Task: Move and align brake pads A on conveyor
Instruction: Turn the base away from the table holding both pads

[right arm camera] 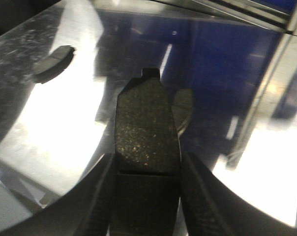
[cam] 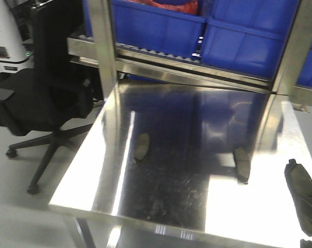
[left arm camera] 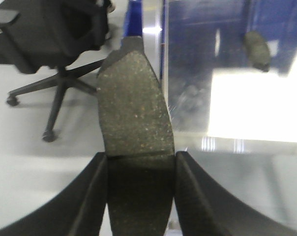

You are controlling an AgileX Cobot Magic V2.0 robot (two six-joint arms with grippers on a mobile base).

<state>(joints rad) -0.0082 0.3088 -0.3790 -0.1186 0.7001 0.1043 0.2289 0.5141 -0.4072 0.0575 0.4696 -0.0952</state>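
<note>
Both pincers are loaded. The left pincer (left arm camera: 141, 156) is clamped on a brake pad (left arm camera: 133, 103), whose long axis runs straight out from the fingers. It hangs off the worktop's (left arm camera: 256, 105) left edge, over the floor near an office chair (left arm camera: 50, 39). The right pincer (right arm camera: 147, 156) grips a second pad (right arm camera: 146, 123) the same way, lengthwise, above the worktop's right side. Two more lie on the steel: a left loose pad (cam: 141, 147) and a right loose pad (cam: 242, 163), the latter nearer the right arm. And the belt? It is in no view, so I cannot tell which way the held pads must travel. The front view misses the left pincer entirely, and its right edge cuts off the second pad.
</note>
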